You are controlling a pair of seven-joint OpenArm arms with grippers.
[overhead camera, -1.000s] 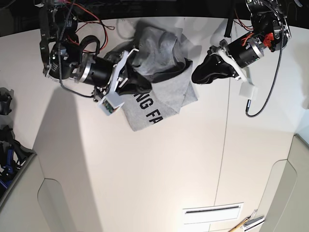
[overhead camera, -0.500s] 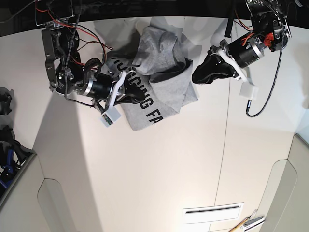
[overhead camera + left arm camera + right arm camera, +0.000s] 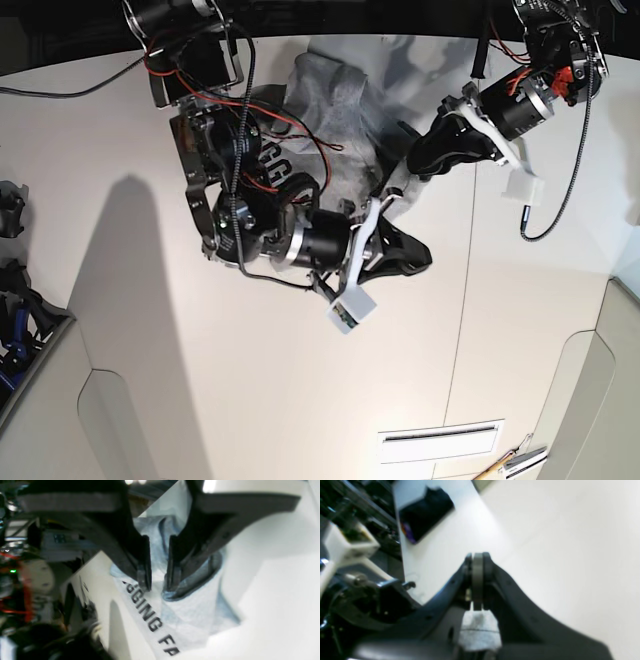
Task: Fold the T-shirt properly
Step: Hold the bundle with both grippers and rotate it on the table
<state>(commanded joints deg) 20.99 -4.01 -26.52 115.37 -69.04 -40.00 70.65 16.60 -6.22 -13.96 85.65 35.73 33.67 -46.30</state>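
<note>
A: Base view first. Where's the T-shirt point(image 3: 335, 100)?

B: Bunched at the far middle of the white table point(image 3: 250, 400), grey, half hidden under the right arm point(image 3: 290, 235). Only a bit of black lettering shows past the red wires point(image 3: 300, 125).

A: Right gripper point(image 3: 405, 250)?

B: From the base view it sits at the near right edge of the heap, dark fingers pointing right; closure unreadable there. The right wrist view settles it: fingers pressed together point(image 3: 477, 580), and a patch of grey cloth point(image 3: 478, 630) sits between the finger roots lower in the frame. Whether that cloth is actually pinched I can't tell. Nothing but bare table past the tips.

A: Left gripper point(image 3: 425, 158)?

B: In the base view it's just right of the heap, near the cloth; contact unclear. The left wrist view shows what base can't: fingers point(image 3: 143, 562) slightly apart, a narrow gap with nothing in it point(image 3: 157, 580), hovering over the shirt.

A: Anything else in that wrist view?

B: The dark ribbed collar point(image 3: 200, 585) curves beside the right-hand finger, and print reading "GGING FA" point(image 3: 147, 615) runs down the cloth. Base hides most of that text. Blurry, though.

A: Extras?

B: Dark object point(image 3: 425, 512) at the table's far edge in the right wrist view, blurred. Base shows a vent slot point(image 3: 440, 440) near the front edge.
</note>
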